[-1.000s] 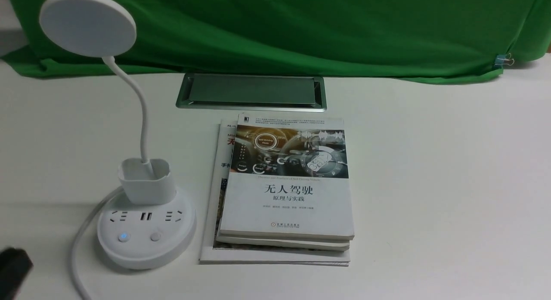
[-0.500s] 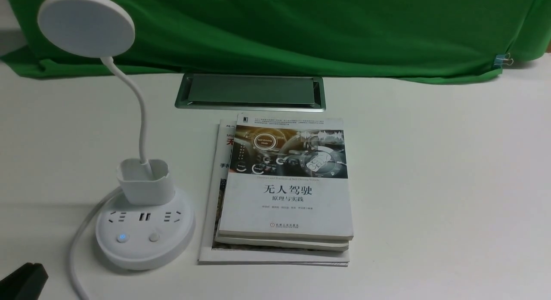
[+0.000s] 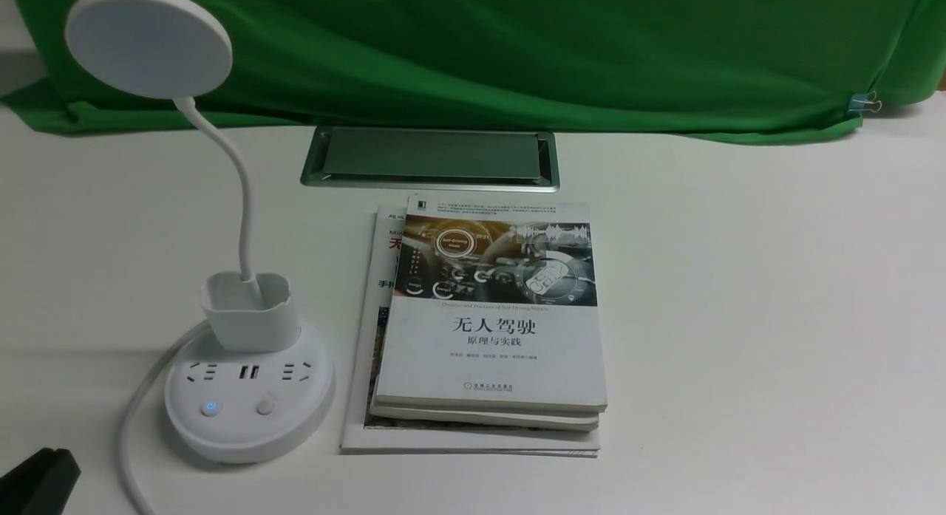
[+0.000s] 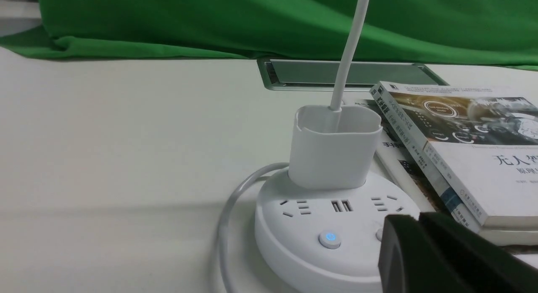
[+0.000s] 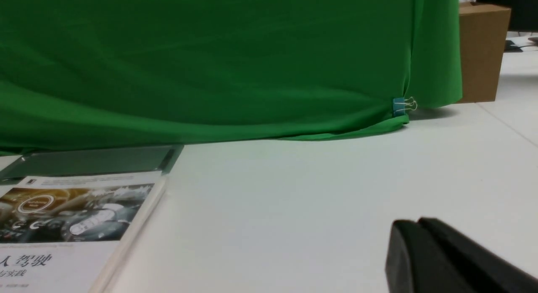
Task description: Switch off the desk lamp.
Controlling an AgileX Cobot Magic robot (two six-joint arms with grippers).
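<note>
The white desk lamp stands at the left of the table: disc head (image 3: 148, 41), thin neck (image 3: 240, 197), cup holder (image 3: 250, 312), round base (image 3: 295, 419) with sockets. On the base, the left button (image 3: 211, 408) glows blue and the right button (image 3: 265, 406) is unlit. My left gripper (image 3: 52, 471) shows at the bottom left corner, apart from the base. In the left wrist view its jaws (image 4: 418, 219) are shut and empty, close in front of the base (image 4: 294, 230), partly covering the unlit button (image 4: 380, 234); the blue button (image 4: 330, 238) shows. My right gripper (image 5: 416, 223) is shut over bare table.
A stack of books (image 3: 491, 330) lies right of the lamp base. The lamp's white cable (image 3: 129, 434) curves off the front edge at the left. A metal cable hatch (image 3: 430, 157) sits behind the books. A green cloth (image 3: 517, 49) hangs at the back.
My left gripper has shifted a little right and lower in the bottom left corner, then held still. The blue button stays lit.
</note>
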